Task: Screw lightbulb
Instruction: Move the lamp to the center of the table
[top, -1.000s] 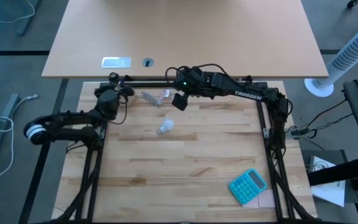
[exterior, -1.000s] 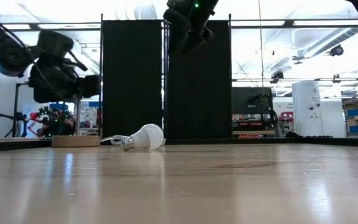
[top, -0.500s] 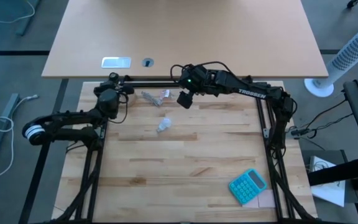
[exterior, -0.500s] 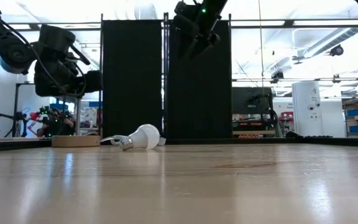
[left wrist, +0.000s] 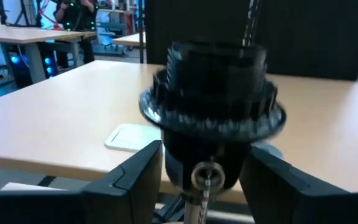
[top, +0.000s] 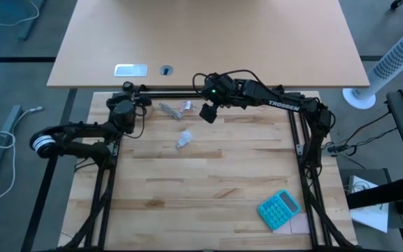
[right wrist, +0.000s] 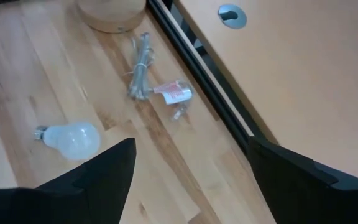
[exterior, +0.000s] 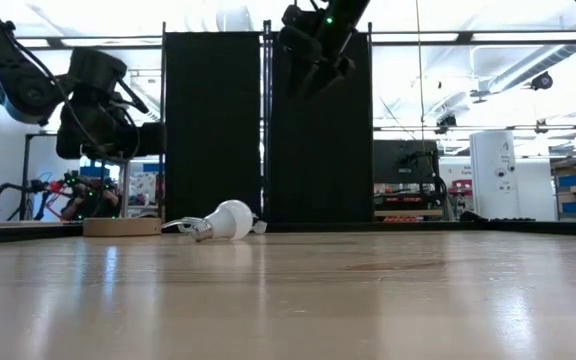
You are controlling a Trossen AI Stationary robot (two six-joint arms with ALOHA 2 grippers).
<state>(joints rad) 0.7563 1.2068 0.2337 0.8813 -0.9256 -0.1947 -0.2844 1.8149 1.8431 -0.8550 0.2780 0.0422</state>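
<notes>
Bulb loose on the bench, not yet picked up or screwed in.

The bulb lies on its side on the wooden bench, toward the far edge, touched by neither arm, so picking it up, carrying it to the socket and turning it in all appear left to do. Just beyond it lies a wrapper with cord. The right pincer hangs in the air above and a little beyond the bulb, off to its right, fingers spread and empty; its wrist view looks down on the bulb left of the gap between them. The left pincer is at the far left corner, well apart from the bulb, its fingers either side of a black socket; whether they pinch it I cannot tell.
</notes>
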